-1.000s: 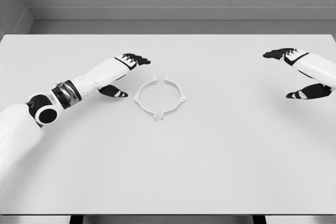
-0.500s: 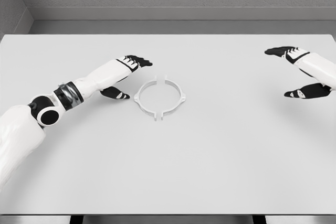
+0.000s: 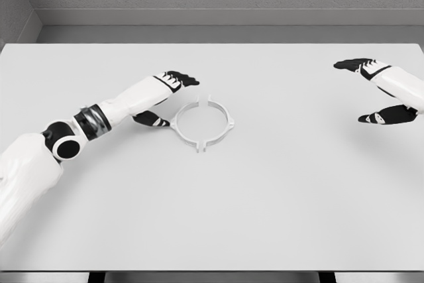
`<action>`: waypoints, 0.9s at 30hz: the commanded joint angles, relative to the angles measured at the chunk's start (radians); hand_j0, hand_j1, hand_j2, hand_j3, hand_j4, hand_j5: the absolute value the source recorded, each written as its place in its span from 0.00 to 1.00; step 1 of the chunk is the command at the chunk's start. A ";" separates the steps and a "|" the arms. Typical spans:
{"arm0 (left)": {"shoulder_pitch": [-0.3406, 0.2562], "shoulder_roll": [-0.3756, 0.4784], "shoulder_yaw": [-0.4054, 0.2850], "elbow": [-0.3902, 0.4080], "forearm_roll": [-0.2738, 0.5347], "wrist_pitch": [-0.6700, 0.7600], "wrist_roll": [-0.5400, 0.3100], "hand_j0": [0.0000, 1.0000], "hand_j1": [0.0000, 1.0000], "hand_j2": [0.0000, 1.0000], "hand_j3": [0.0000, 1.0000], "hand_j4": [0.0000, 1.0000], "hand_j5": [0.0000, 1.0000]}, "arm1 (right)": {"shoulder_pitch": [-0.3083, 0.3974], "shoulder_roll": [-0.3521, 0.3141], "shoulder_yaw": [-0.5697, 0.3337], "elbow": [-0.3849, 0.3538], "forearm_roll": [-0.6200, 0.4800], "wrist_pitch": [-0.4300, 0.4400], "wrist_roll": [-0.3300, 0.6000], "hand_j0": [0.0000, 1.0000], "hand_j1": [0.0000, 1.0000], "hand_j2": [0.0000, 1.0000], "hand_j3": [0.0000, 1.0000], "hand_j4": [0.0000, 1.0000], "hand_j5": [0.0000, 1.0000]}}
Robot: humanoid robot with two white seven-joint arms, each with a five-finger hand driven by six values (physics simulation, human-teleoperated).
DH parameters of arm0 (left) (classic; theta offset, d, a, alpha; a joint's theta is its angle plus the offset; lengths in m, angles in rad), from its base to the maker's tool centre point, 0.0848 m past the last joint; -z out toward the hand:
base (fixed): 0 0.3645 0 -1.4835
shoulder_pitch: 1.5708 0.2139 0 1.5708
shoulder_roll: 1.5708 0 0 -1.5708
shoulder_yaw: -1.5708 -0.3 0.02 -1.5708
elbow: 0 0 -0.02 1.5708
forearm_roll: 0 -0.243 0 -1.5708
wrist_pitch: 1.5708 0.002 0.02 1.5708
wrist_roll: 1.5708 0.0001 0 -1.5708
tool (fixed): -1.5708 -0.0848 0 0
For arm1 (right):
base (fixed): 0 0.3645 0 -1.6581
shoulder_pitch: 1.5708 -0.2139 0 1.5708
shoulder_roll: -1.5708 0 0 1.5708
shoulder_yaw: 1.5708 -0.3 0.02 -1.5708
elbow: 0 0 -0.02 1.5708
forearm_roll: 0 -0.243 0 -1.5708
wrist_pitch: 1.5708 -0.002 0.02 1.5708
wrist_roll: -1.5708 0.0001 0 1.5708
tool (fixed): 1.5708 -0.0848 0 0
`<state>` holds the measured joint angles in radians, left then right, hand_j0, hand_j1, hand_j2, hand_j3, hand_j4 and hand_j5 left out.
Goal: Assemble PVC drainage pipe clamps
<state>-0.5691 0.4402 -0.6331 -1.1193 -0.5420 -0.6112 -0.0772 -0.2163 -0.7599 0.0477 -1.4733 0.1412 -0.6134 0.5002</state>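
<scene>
Head view, looking down on a white surface that fills most of the frame; grey wall behind its far edge.

Clamp ring: white, thin-walled, lying flat on the surface left of the middle, nearer the far edge than the near one. Two half-rings face each other with a gap still open between their ends at the far and near sides. Small tabs stick out at the far side, the near side, and on the left and right flanks. The halves are neither locked nor butted together.

Left hand: arm comes in from the lower left corner, white shells with a dark elbow joint and a banded forearm, reaching diagonally toward the ring. Hand spread wide, holding nothing. Dark fingers extend above the ring's far-left side; the dark thumb points at the ring's left flank, its tip just beside the left tab. Contact possible, not certain.

Right hand: arm enters from the right edge, well apart from the ring. Also spread wide and holding nothing, upper fingers toward the far edge, thumb lower, both pointing left across the surface.
</scene>
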 commanded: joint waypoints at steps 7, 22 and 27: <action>0.002 -0.020 -0.002 -0.002 0.005 0.000 0.001 1.00 1.00 1.00 1.00 1.00 1.00 | -0.002 -0.001 0.000 -0.002 -0.008 0.002 0.000 1.00 1.00 1.00 1.00 1.00 1.00; 0.002 -0.038 0.000 -0.001 -0.001 0.000 0.001 1.00 1.00 1.00 1.00 1.00 1.00 | -0.002 0.005 0.000 -0.002 -0.008 0.002 0.000 1.00 1.00 1.00 1.00 1.00 1.00; -0.020 0.031 0.036 0.015 0.004 0.000 0.001 1.00 1.00 1.00 1.00 1.00 1.00 | -0.002 0.005 0.000 -0.004 -0.009 0.002 -0.002 1.00 1.00 1.00 1.00 1.00 1.00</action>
<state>-0.5906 0.4419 -0.6136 -1.1109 -0.5469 -0.6113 -0.0773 -0.2178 -0.7537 0.0477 -1.4760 0.1406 -0.6134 0.4997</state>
